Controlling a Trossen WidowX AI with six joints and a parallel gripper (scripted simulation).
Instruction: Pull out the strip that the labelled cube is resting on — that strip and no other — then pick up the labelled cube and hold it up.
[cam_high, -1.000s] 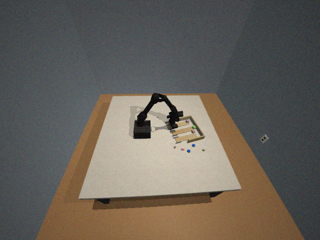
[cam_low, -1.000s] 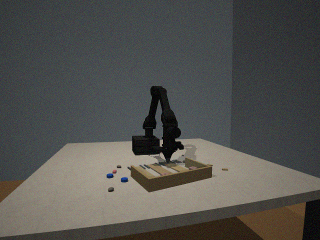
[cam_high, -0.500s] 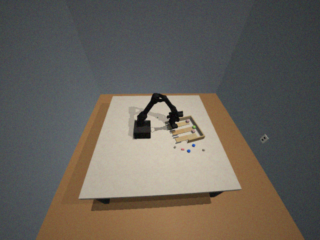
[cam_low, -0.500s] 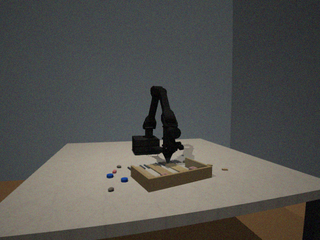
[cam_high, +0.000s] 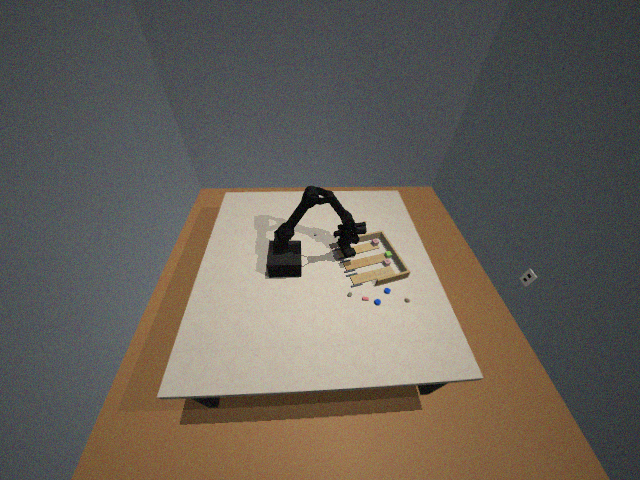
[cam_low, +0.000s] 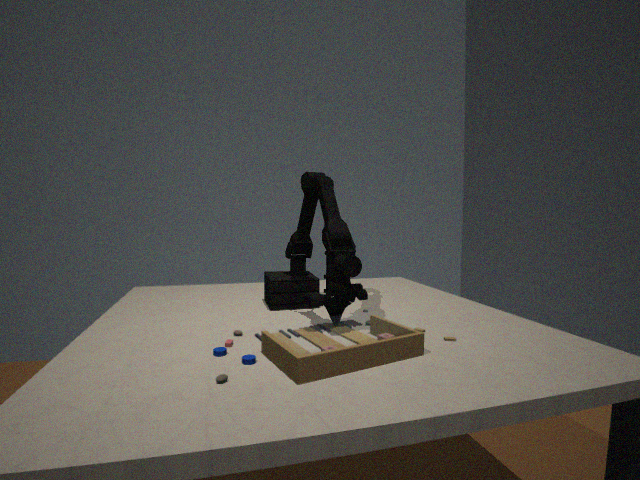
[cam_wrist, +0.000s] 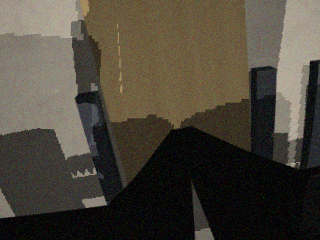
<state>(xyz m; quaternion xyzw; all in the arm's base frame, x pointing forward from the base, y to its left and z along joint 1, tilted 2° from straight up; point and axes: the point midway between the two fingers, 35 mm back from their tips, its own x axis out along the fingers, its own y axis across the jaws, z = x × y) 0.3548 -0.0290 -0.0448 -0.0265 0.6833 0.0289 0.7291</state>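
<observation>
My gripper (cam_high: 349, 254) (cam_low: 336, 324) (cam_wrist: 182, 138) is shut and empty, pointing down over the outer end of the far wooden strip (cam_high: 366, 249) (cam_low: 358, 334) (cam_wrist: 175, 65). Whether the tips touch it I cannot tell. A pink cube (cam_high: 375, 241) (cam_low: 385, 336) is at that strip's inner end. A green cube (cam_high: 388, 254) is at the inner end of the middle strip (cam_high: 364, 261) (cam_low: 316, 338). Another pink cube (cam_high: 387, 261) (cam_low: 328, 348) is close beside it. The near strip (cam_high: 368, 276) shows no cube clearly. No label is readable on any cube.
A low wooden wall (cam_high: 395, 253) (cam_low: 356, 359) bounds the strips. Dark guide rails (cam_wrist: 263, 110) flank their outer ends. Two blue discs (cam_high: 387, 290) (cam_high: 377, 302) (cam_low: 219, 351) (cam_low: 248, 359), a small red piece (cam_high: 365, 298) (cam_low: 229, 343) and pebbles (cam_high: 407, 300) (cam_low: 221, 378) lie outside the frame.
</observation>
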